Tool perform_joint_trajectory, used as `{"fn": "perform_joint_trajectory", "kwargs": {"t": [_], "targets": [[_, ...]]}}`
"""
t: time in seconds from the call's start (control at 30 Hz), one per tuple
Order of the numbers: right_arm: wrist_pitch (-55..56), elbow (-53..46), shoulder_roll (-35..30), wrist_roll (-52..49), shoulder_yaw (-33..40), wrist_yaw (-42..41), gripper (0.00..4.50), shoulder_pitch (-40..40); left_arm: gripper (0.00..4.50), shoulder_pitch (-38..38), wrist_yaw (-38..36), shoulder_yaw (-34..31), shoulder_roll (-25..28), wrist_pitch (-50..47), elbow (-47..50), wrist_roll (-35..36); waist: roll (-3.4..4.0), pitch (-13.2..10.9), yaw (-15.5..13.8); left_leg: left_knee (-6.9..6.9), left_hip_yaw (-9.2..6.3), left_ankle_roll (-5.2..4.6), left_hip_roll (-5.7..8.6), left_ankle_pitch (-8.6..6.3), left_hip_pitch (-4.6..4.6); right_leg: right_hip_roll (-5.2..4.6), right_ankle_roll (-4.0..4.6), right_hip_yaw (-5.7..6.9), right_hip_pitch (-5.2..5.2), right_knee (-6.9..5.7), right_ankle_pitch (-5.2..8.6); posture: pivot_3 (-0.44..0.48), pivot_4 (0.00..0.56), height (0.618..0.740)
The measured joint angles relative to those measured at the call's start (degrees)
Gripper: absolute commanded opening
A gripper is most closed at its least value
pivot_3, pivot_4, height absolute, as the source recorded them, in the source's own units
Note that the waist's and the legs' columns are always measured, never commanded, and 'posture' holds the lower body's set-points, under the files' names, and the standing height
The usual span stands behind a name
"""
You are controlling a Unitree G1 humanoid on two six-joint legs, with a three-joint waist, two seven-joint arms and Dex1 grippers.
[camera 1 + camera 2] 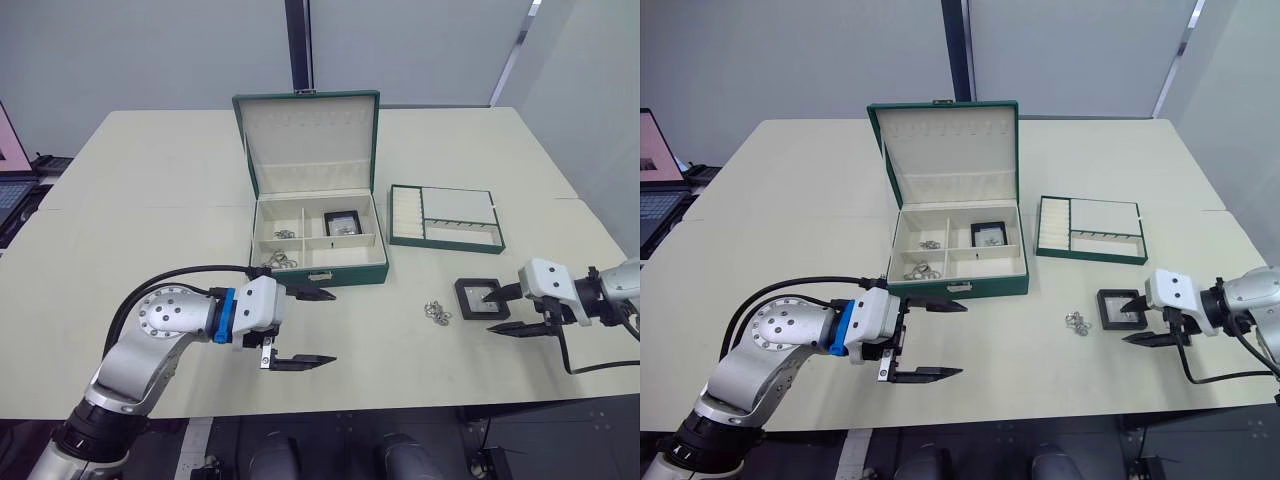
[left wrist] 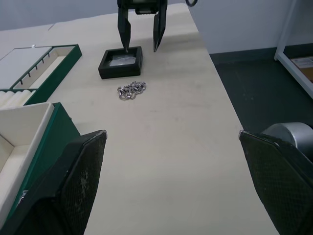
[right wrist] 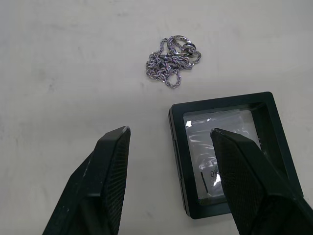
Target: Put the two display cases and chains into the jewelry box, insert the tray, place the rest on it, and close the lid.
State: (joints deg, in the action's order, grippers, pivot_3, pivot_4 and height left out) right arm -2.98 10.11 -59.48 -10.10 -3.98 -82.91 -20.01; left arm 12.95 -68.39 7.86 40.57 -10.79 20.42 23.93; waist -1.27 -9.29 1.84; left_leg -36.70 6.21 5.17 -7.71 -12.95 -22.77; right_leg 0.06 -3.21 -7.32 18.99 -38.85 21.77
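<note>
Hovering part open at lower right, the right gripper overlapped the display case on the table; centring both fingers around its frame looked advisable before closing.

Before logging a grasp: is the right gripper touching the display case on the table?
Cannot tell. In the right wrist view, one finger of the right gripper overlaps the display case; no contact or gap shows plainly.
</note>
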Motion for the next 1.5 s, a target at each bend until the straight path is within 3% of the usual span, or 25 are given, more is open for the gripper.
{"fn": "perform_joint_trajectory", "kwargs": {"t": [0.53,0.93,1.5], "targets": [[3.3,6.5,1.8,3.0,-2.5,-1.3,2.88,-3.4,4.5,-0.1,3.3,0.3,-3.7,0.1,0.0,0.1,0.0,0.0,0.0,-0.1,-0.02,0.0,0.0,0.0,0.02,0.0,0.0,0.02,-0.12,-0.01,0.0,0.0,0.15,0.74],[4.0,9.2,3.1,4.4,-3.6,-1.2,0.05,-5.0,4.5,-0.6,4.9,0.3,-3.9,-1.6,0.8,0.7,0.0,0.0,0.0,-0.1,-0.04,-0.01,0.0,-0.01,0.25,0.0,0.0,0.04,-0.38,0.05,0.0,0.0,0.15,0.74],[4.2,9.0,3.2,4.3,-4.0,-1.3,0.03,-5.5,4.5,0.0,5.5,0.5,-4.9,-1.8,1.3,0.6,0.0,0.0,0.0,-0.1,-0.07,-0.03,0.0,-0.02,0.44,-0.01,0.0,0.08,-0.67,0.18,0.0,0.0,0.15,0.74]]}}
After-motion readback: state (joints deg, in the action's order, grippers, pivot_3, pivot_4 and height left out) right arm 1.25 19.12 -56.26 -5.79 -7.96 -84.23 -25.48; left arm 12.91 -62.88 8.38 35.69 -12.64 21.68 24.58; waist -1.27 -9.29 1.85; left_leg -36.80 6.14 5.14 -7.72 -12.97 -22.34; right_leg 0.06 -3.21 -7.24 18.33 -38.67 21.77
